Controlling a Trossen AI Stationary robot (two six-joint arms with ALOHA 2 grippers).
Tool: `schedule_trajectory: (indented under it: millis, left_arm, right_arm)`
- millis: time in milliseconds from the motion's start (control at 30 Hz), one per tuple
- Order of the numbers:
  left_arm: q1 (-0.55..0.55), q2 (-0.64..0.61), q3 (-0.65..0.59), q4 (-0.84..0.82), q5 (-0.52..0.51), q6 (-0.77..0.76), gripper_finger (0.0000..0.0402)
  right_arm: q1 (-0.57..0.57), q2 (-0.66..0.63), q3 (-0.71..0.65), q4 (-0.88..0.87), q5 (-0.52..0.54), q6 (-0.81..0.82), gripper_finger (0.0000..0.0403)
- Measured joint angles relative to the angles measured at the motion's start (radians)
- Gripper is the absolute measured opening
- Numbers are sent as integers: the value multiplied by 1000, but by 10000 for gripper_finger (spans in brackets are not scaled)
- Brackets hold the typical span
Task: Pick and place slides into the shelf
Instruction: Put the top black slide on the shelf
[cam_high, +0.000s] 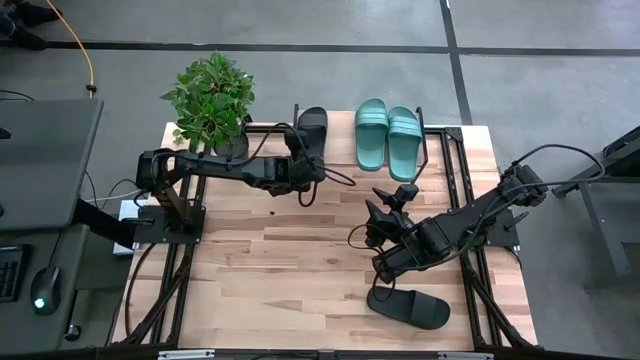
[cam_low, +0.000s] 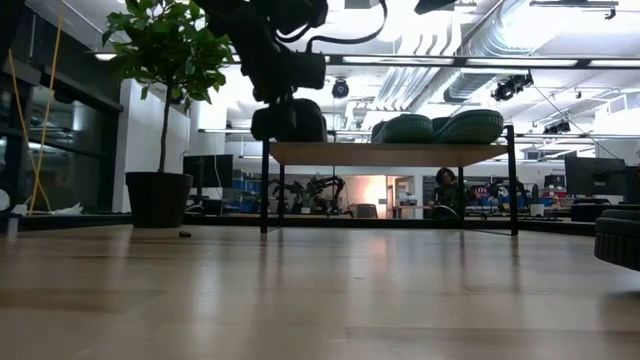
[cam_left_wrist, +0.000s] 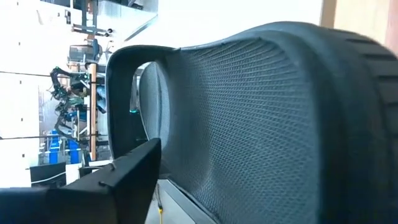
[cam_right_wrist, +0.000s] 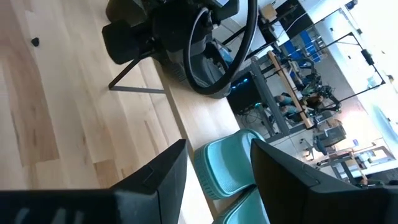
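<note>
The left gripper (cam_high: 312, 165) stands at a black slide (cam_high: 312, 125) on the shelf (cam_high: 440, 150) at twelve o'clock; its fingers are parted. The right gripper (cam_high: 385, 262) hangs open and empty above the last black slide (cam_high: 408, 307) at five o'clock. That slide looks light, rubbery and bendable, so it is probably best pinched across the strap.

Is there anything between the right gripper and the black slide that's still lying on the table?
Nothing visible. The black slide lies on bare table just beside the right gripper, nearer the front edge, with only wood between them. The two teal slides and the plant are far back.

Grey floor (cam_high: 300, 25) crossed by dark lines, a potted plant (cam_high: 212, 98), bright ceiling ducts (cam_low: 480, 60) overhead.
</note>
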Motion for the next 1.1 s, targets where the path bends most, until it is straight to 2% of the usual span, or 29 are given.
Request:
schedule_trajectory:
  millis: [300,533,733,933,1000,1100]
  left_arm:
    - [1,0,0,9,-11,5,337]
    - [15,0,0,6,1,-48,341]
    - [15,-5,3,-11,100,-88,329]
    - [14,-13,1,-18,267,-101,326]
    - [11,2,-6,-35,263,-101,326]
    - [13,-11,0,-31,312,-105,326]
  right_arm:
    - [0,0,0,3,-10,0,167]
    - [0,0,0,5,-10,0,167]
    - [0,0,0,6,-10,0,167]
    - [0,0,0,6,-16,0,167]
    - [0,0,0,6,-17,0,167]
    - [0,0,0,6,-18,0,167]
